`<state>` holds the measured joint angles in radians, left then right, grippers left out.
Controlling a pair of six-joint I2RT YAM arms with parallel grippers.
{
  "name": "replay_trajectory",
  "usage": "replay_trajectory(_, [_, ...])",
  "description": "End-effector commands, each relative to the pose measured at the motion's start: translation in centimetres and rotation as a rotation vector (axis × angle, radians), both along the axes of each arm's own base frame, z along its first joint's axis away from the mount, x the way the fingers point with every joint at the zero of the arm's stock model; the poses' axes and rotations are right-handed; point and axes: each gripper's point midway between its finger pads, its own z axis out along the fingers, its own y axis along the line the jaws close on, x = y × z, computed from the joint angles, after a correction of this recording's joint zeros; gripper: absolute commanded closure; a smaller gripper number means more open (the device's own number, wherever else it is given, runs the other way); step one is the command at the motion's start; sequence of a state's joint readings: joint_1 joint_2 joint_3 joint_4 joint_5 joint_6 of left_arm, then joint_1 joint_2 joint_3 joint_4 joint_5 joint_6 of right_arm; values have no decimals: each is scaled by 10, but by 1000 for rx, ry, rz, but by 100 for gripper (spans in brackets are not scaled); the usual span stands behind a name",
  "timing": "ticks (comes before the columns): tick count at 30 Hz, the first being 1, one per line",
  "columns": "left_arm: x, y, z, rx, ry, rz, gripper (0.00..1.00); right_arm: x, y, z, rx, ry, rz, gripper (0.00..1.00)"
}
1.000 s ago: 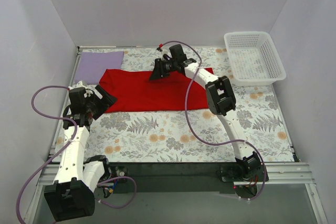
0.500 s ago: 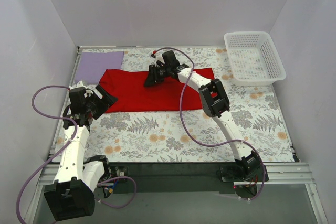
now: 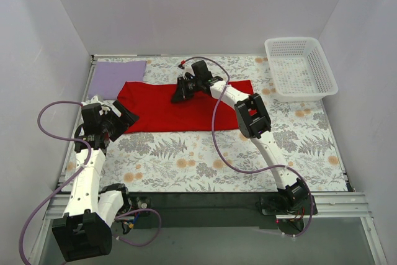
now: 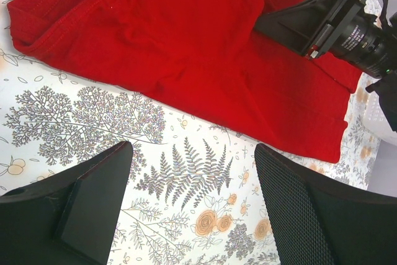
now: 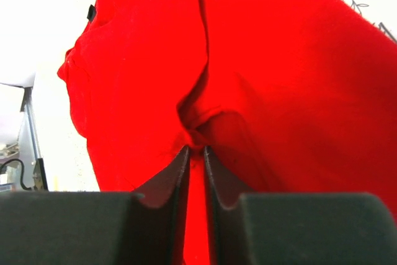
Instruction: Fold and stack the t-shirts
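A bright red t-shirt (image 3: 167, 107) lies folded into a long strip across the back of the floral table. My right gripper (image 3: 177, 95) is down on its upper middle, and in the right wrist view the jaws (image 5: 195, 150) pinch a bunched fold of red cloth (image 5: 198, 128). A pale lavender t-shirt (image 3: 116, 77) rests as a flat rectangle at the back left, touching the red one's corner. My left gripper (image 3: 127, 118) hovers by the red shirt's left end, open over bare tablecloth (image 4: 192, 178), with the red shirt (image 4: 186, 48) just beyond its fingers.
A white lattice basket (image 3: 300, 68) stands at the back right corner. Grey walls close in the table on three sides. The right arm's cable (image 3: 218, 147) loops over the floral cloth (image 3: 186, 159) in front of the shirt.
My right gripper moved left along the red shirt and closed, gathering a pinch of cloth. The left arm has stayed where it was.
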<state>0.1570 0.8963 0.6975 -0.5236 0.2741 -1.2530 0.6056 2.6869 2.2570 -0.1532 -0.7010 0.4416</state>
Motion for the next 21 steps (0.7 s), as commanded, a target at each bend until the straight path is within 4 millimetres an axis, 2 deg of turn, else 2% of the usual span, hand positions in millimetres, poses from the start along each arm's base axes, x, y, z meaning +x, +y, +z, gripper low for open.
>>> replay_trajectory(1, [1, -1, 3, 3, -13, -14, 21, 4, 12, 23, 54, -61, 28, 81])
replay_trajectory(6, [0, -1, 2, 3, -16, -15, 21, 7, 7, 36, 68, -80, 32, 91])
replay_trajectory(8, [0, -1, 3, 2, -18, -15, 21, 10, 2, 42, 74, -89, 29, 99])
replay_trajectory(15, [0, -2, 1, -2, -16, -16, 21, 14, -8, 59, 77, -120, 19, 99])
replay_trajectory(21, [0, -1, 1, 0, -17, -11, 21, 10, -15, 54, 55, -112, 13, 99])
